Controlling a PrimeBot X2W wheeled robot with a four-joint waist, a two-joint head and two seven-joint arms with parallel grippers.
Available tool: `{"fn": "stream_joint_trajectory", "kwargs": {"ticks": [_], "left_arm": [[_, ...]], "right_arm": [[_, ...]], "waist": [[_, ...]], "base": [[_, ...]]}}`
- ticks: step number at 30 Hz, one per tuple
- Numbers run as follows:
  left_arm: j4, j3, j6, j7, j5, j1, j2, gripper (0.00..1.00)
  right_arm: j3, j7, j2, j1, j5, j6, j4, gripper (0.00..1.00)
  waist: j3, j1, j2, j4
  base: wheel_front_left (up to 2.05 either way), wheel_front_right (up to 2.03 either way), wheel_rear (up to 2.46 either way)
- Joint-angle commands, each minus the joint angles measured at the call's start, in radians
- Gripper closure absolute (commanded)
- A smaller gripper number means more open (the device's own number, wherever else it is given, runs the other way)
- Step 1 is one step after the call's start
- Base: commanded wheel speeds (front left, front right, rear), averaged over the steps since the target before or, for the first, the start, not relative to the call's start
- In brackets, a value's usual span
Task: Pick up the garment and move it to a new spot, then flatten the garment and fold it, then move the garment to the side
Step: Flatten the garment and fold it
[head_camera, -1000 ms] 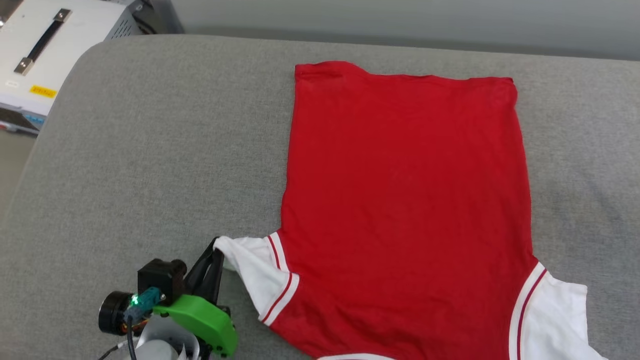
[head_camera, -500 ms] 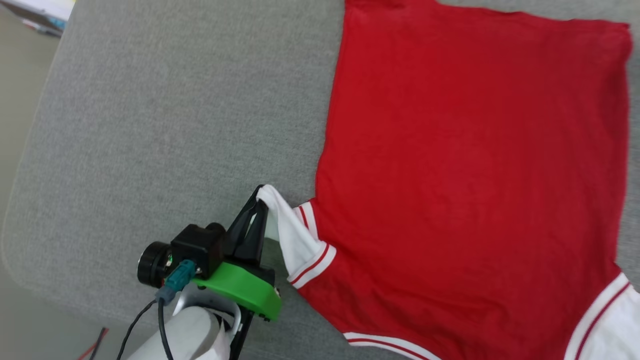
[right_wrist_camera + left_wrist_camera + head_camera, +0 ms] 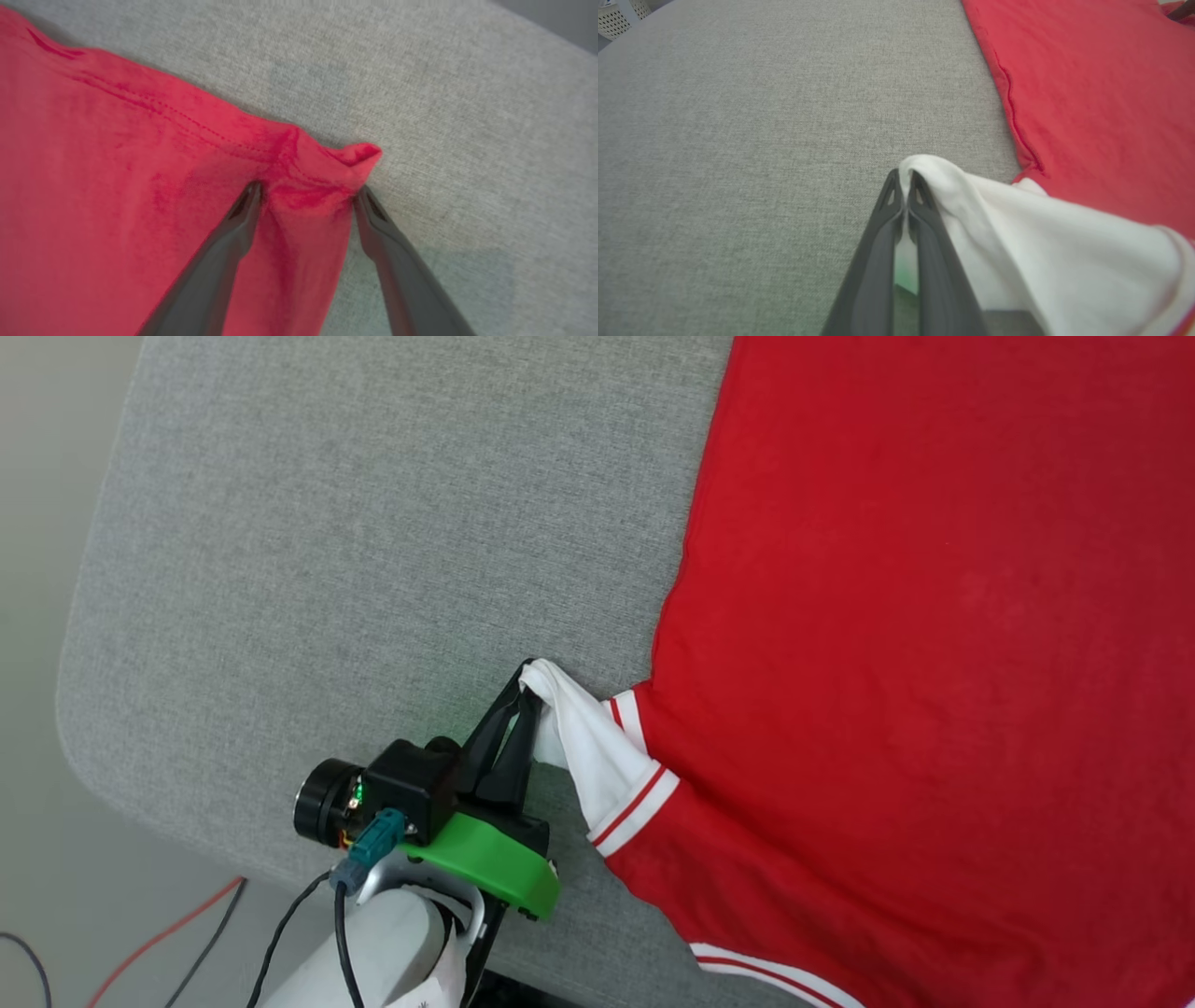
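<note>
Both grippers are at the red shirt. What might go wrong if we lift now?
1. The left gripper pinches only the tip of the red jersey T-shirt's white short sleeve; it may slip out under load.
2. The right gripper stands open astride a bunched red hem corner; closing could lock in a crease.

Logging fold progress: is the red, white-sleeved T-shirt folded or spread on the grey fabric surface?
Spread, not folded: the red T-shirt lies flat; its white sleeve sticks out, pinched in the left gripper.
</note>
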Motion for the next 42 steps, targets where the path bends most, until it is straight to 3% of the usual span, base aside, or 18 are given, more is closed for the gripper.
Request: {"fn": "stream_joint_trajectory", "kwargs": {"ticks": [1,2,4,13,17,23,29,36,42], "left_arm": [[0.005,0.009,-0.008,-0.006,0.015,-0.018,-0.008,1.0],[0.01,0.014,-0.012,-0.006,0.018,-0.017,-0.01,1.0],[0.018,0.024,-0.017,-0.006,0.024,-0.013,-0.012,1.0],[0.052,0.06,-0.033,-0.006,0.036,0.045,-0.01,1.0],[0.072,0.083,-0.026,-0.006,0.03,0.102,0.02,1.0],[0.068,0.098,-0.003,0.005,0.013,0.163,0.054,1.0],[0.042,0.108,0.021,0.016,0.0,0.225,0.083,1.0],[0.002,0.111,0.045,0.036,-0.007,0.274,0.109,1.0],[-0.029,0.11,0.057,0.049,-0.009,0.284,0.118,1.0]], "right_arm": [[0.026,0.017,0.018,0.087,0.009,-0.001,0.028,0.0],[0.024,0.016,0.015,0.092,0.016,-0.001,0.022,0.7],[0.019,0.0,0.011,0.09,0.021,-0.001,0.008,1.0],[0.042,-0.159,-0.004,0.068,0.033,-0.001,-0.067,1.0],[0.115,-0.234,-0.08,0.152,0.106,-0.001,-0.158,1.0],[0.18,-0.307,-0.211,0.341,0.209,-0.001,-0.329,1.0],[0.167,-0.407,-0.313,0.568,0.298,-0.001,-0.448,1.0],[0.123,-0.509,-0.355,0.858,0.37,-0.001,-0.469,1.0],[0.084,-0.585,-0.323,1.109,0.438,-0.001,-0.45,1.0]], "waist": [[0.005,-0.0001,0.0,0.007],[0.002,-0.0001,0.0,0.004],[-0.008,-0.0001,0.0,-0.002],[-0.13,-0.0001,0.0,-0.049],[-0.25,-0.0001,0.0,-0.107],[-0.35,-0.0001,0.0,-0.17],[-0.411,-0.0001,0.0,-0.227],[-0.448,-0.0001,0.0,-0.271],[-0.452,-0.0001,0.0,-0.271]], "base": [[0.0,0.0,0.0],[0.0,0.0,0.0],[0.0,0.0,0.0],[0.0,0.0,0.0],[0.0,0.0,0.0],[0.0,0.0,0.0],[0.0,0.0,0.0],[0.0,0.0,0.0],[0.0,0.0,0.0]]}}
